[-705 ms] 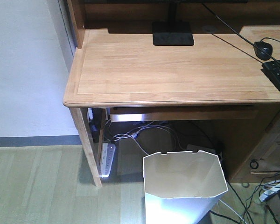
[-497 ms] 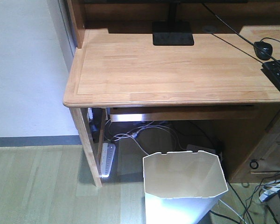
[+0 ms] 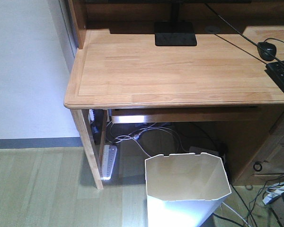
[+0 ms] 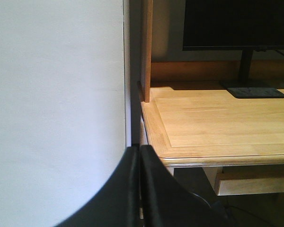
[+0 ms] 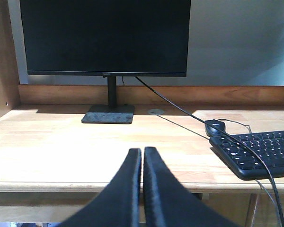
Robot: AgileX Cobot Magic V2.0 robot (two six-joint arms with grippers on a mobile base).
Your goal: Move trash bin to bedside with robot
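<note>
The white trash bin [image 3: 187,189] stands on the floor in front of the desk's knee space, at the bottom of the front view, its faceted rim open upward and nothing inside that I can see. My left gripper [image 4: 139,149] is shut with nothing between its fingers, raised near the desk's left front corner beside the wall. Facing the monitor, my right gripper [image 5: 142,151] is shut and empty in front of the desk's edge. Neither gripper shows in the front view or touches the bin. The bedside is out of view.
A light wooden desk [image 3: 170,66] carries a monitor stand [image 3: 175,34], mouse [image 3: 266,49] and keyboard [image 3: 283,74]. Beneath it lie a power strip [image 3: 109,161] and tangled cables [image 3: 142,137]. A white wall [image 3: 23,71] is on the left, drawers [image 3: 270,156] on the right.
</note>
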